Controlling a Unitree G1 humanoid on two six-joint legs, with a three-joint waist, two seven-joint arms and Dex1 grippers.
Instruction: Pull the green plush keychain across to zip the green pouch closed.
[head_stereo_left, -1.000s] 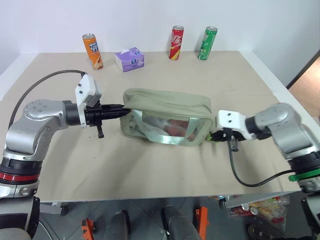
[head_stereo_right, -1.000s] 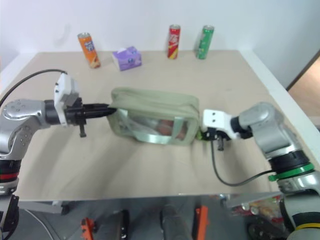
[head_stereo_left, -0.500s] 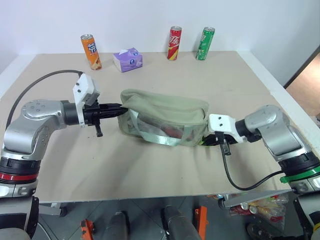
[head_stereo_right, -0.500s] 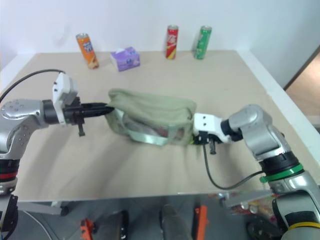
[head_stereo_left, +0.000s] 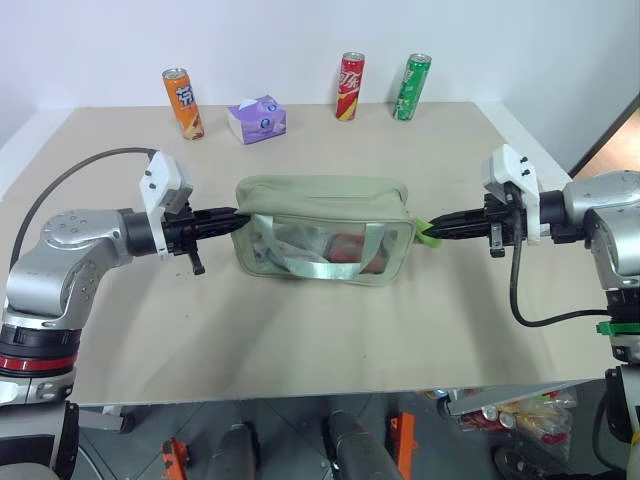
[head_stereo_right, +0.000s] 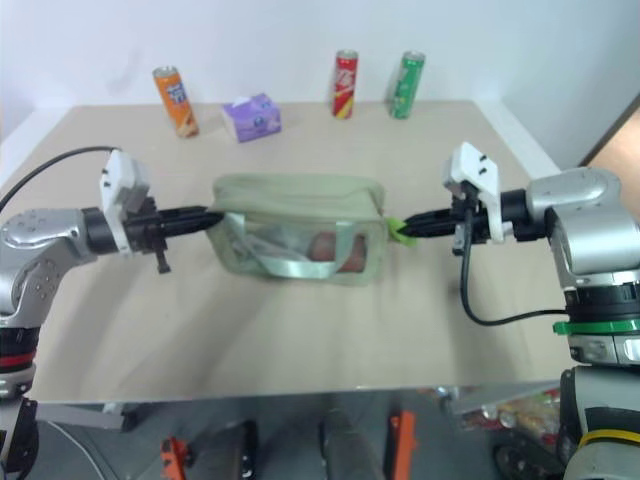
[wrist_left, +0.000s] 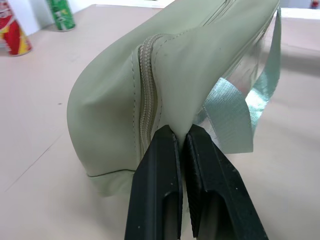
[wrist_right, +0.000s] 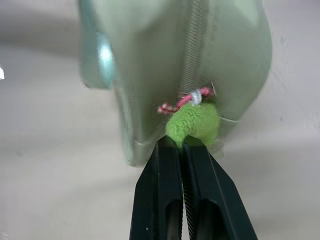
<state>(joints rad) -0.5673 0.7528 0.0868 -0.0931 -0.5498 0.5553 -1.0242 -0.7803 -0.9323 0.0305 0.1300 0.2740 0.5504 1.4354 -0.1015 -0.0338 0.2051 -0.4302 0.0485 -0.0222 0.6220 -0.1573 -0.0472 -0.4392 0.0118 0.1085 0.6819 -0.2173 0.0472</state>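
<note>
**A:** Where is the bag sitting, and what do you have hold of?

**B:** The pale sage-green fabric pouch with the clear plastic window (head_stereo_left: 325, 230) stretches between my two arms over the middle of the beige table (head_stereo_left: 300, 330), its light green strap (head_stereo_left: 330, 262) hanging down across the window. My left gripper (head_stereo_left: 236, 219) is clenched on the fabric at the pouch's left end, just beside the zipper (wrist_left: 148, 95).

**A:** And the other side?

**B:** My right gripper (head_stereo_left: 436, 228) is pinched tight on the small lime-green fuzzy keychain (wrist_right: 194, 123), which sits at the pouch's right end. A little metal ring and a pink-and-white cord (wrist_right: 181, 101) link it to the zipper there.

**A:** Is the zipper closed?

**B:** From the left wrist view the teeth look joined at that end, and along the top I see no gap from above.

**A:** Anything else on the table?

**B:** Along the far edge stand an orange can (head_stereo_left: 184, 103), a small purple tissue box (head_stereo_left: 258, 119), a red can (head_stereo_left: 350, 86) and a green can (head_stereo_left: 412, 87), all well apart from the pouch.
</note>
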